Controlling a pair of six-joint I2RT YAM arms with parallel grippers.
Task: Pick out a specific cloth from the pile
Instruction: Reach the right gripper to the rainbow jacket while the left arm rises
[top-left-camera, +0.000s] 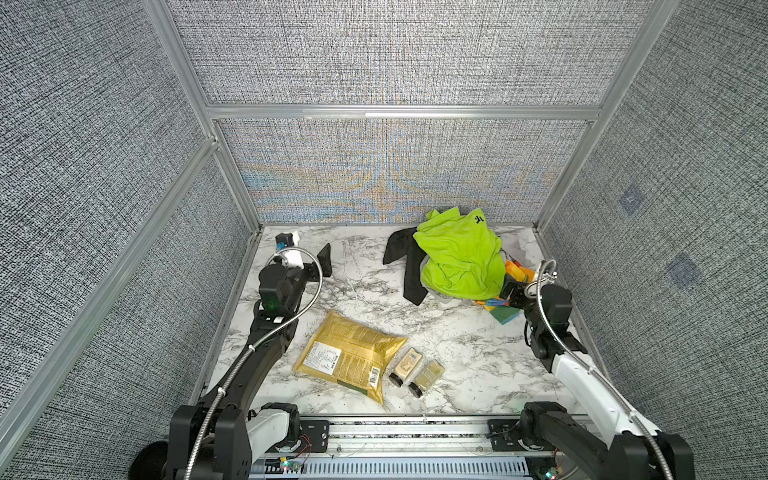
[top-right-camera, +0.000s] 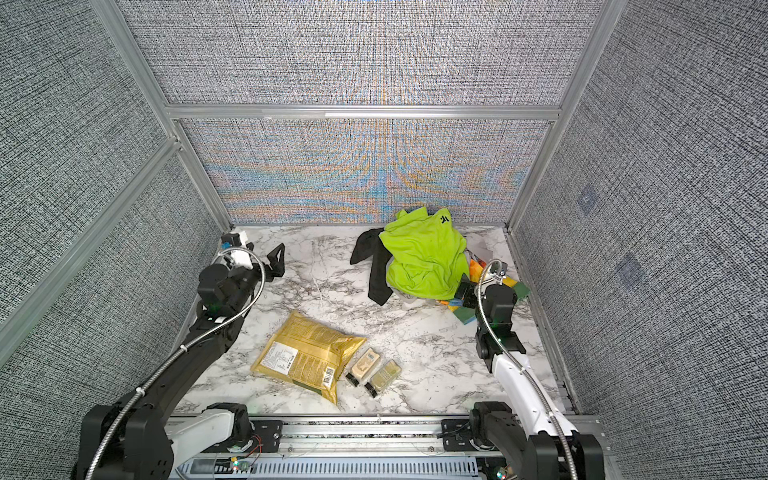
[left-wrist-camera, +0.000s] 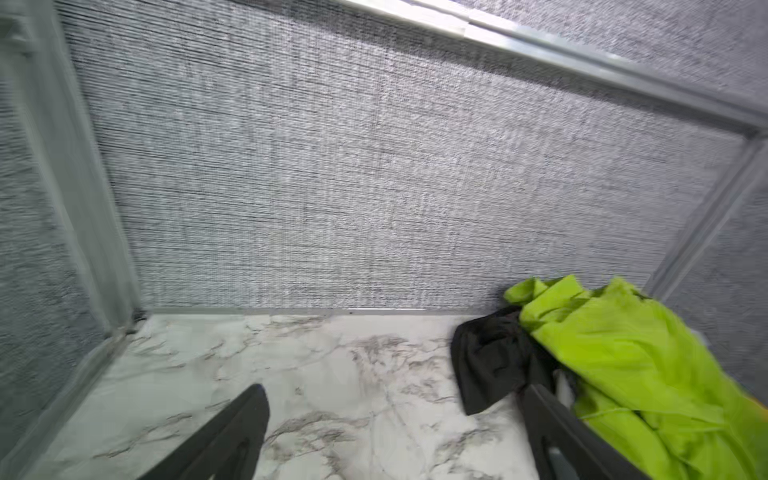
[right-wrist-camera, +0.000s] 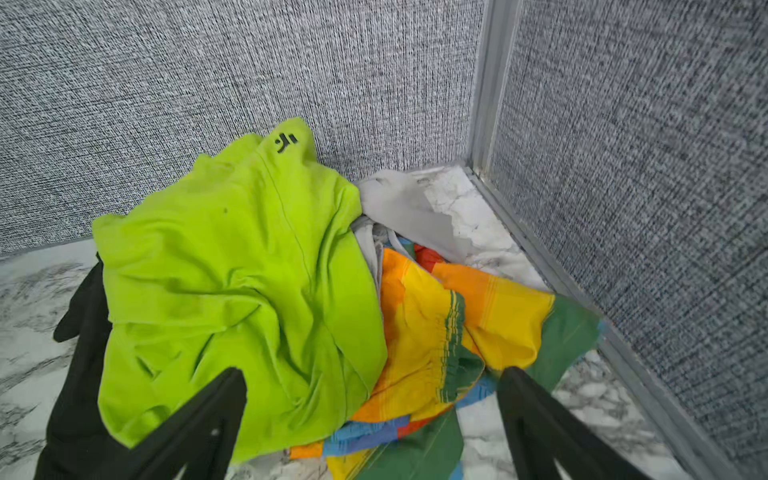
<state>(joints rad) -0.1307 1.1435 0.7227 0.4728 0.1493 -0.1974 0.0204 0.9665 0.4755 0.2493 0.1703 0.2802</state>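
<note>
Toward the far right corner in both top views, the pile (top-left-camera: 457, 257) half-buries the multicoloured cloth (top-left-camera: 517, 274), right gripper (top-left-camera: 512, 291) at its edge. Left wrist view: left gripper (left-wrist-camera: 392, 390) spread wide, empty. Right wrist view: jaws wide, empty, over the cloth's orange-yellow folds.

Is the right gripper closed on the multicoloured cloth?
No, the right gripper is open, jaws spread wide and clamping nothing; the cloth lies loose.
</note>
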